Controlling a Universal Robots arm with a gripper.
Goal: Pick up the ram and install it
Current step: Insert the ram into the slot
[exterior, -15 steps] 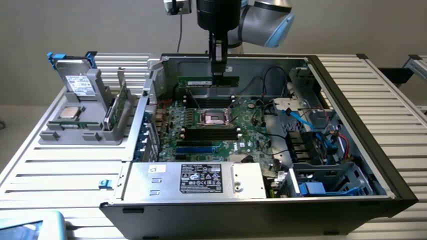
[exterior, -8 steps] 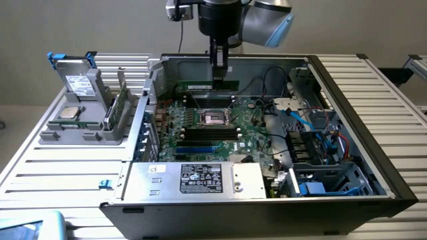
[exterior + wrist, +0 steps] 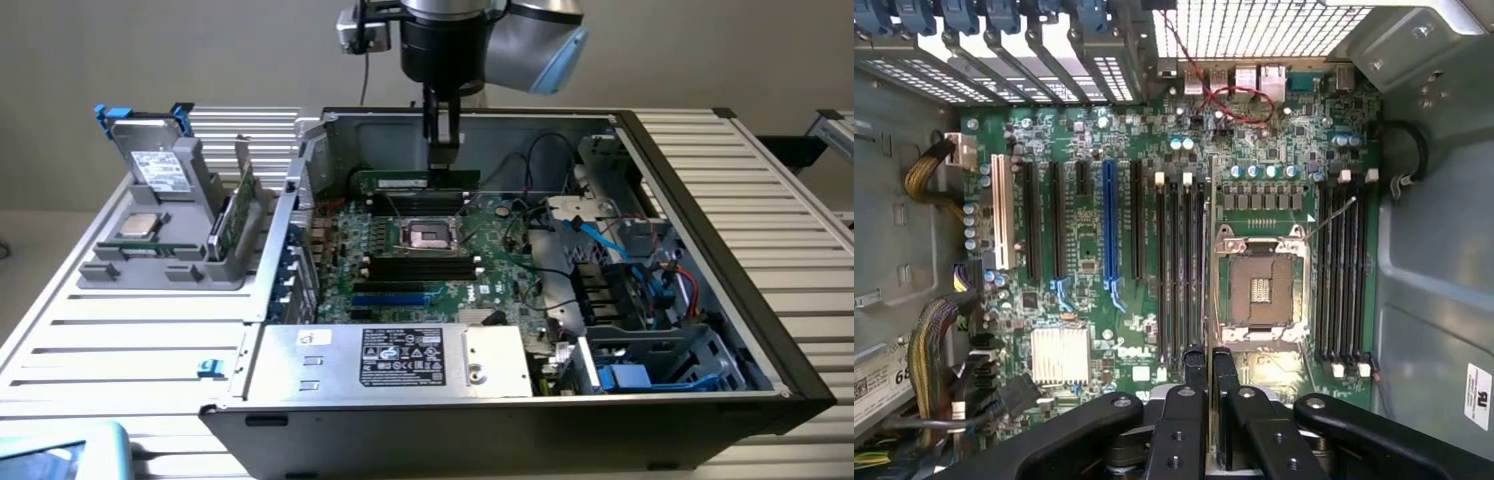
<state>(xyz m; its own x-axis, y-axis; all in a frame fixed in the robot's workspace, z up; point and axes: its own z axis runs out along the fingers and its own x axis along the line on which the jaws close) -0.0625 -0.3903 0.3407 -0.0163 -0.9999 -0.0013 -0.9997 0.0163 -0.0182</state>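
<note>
Ram (image 3: pixel 395 181) edge-down in end effector (image 3: pixel 439 158); beside socket (image 3: pixel 430 235).

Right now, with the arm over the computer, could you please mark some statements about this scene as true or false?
1. The gripper grips the ram inside the open case. True.
2. The silver processor chip sits in the processor socket. False: it lies in the grey holder outside the case.
3. The grey drive stands in that holder. True.
4. The ram lies flat on the table. False: it stands on edge over the motherboard, beside the socket.
</note>
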